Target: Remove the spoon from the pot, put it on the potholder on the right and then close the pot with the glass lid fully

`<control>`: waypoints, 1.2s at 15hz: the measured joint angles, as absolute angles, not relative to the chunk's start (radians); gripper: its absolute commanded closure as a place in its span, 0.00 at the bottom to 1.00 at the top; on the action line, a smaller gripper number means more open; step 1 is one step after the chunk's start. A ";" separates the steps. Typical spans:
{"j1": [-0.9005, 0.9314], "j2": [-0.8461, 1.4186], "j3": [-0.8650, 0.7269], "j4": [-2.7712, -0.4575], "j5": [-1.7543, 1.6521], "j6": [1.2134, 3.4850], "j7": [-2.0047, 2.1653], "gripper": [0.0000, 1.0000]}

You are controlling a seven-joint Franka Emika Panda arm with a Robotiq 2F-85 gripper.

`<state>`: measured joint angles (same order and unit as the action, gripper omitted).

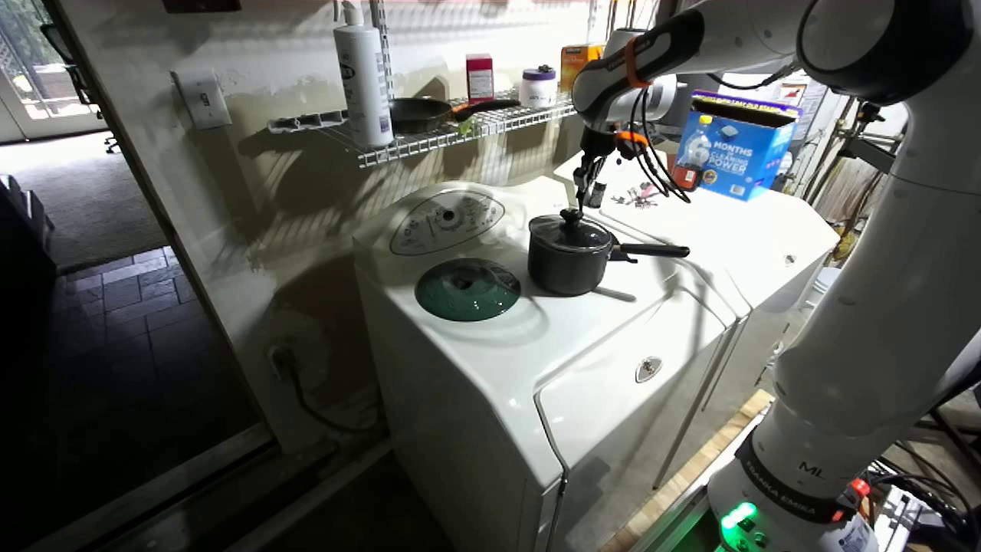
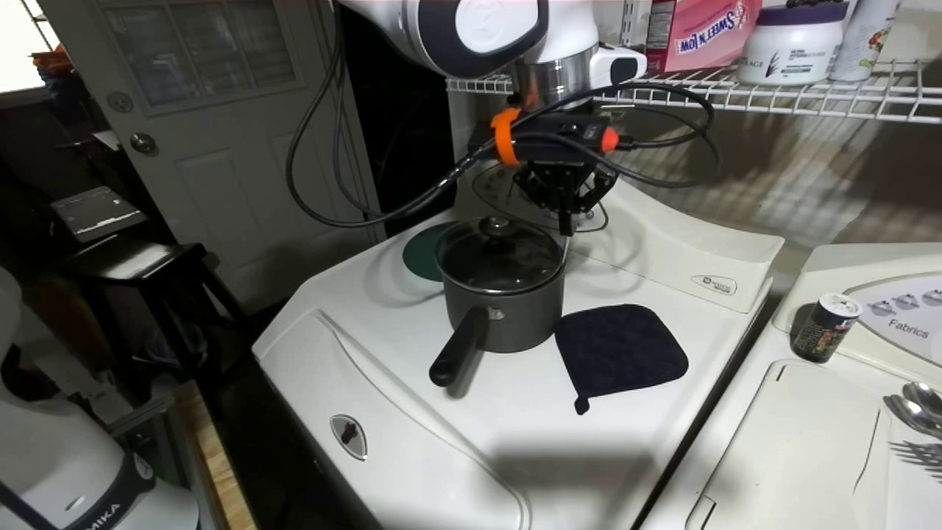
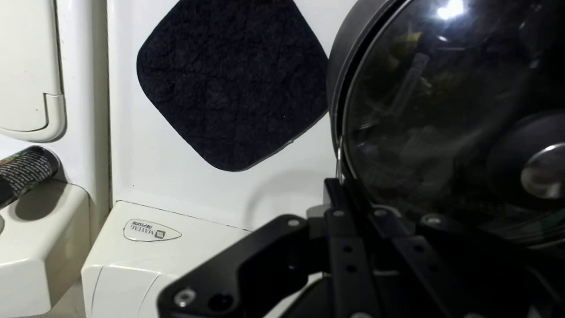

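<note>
The dark saucepan pot (image 1: 563, 270) stands on the white machine top, also in an exterior view (image 2: 509, 318) and the wrist view (image 3: 336, 75). The glass lid (image 2: 482, 269) lies over its mouth; in the wrist view (image 3: 435, 115) a narrow gap shows between lid and pot rim. My gripper (image 2: 566, 227) points down at the pot's edge, beside the lid. In the wrist view its fingers (image 3: 344, 185) are shut on the thin shiny spoon handle (image 3: 339, 159) at the rim. The spoon's bowl is hidden. The dark potholder (image 2: 622, 352) lies flat beside the pot, also in the wrist view (image 3: 234, 84).
A dark green disc (image 1: 467, 290) lies near the pot on the side away from the potholder. The pot's long handle (image 2: 462, 347) sticks out toward the front. A small can (image 2: 826, 327) and cutlery (image 2: 916, 412) are on the neighbouring machine. A wire shelf (image 1: 460, 126) hangs behind.
</note>
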<state>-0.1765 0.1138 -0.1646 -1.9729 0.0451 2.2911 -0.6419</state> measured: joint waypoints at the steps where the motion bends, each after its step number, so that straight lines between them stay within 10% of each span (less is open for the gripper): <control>1: -0.176 0.112 -0.164 -1.973 0.045 2.292 -0.642 0.99; 18: -0.175 0.052 -0.161 -1.975 0.044 2.304 -0.641 0.99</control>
<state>-0.1754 0.0523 -0.1613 -1.9746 0.0437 2.3039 -0.6413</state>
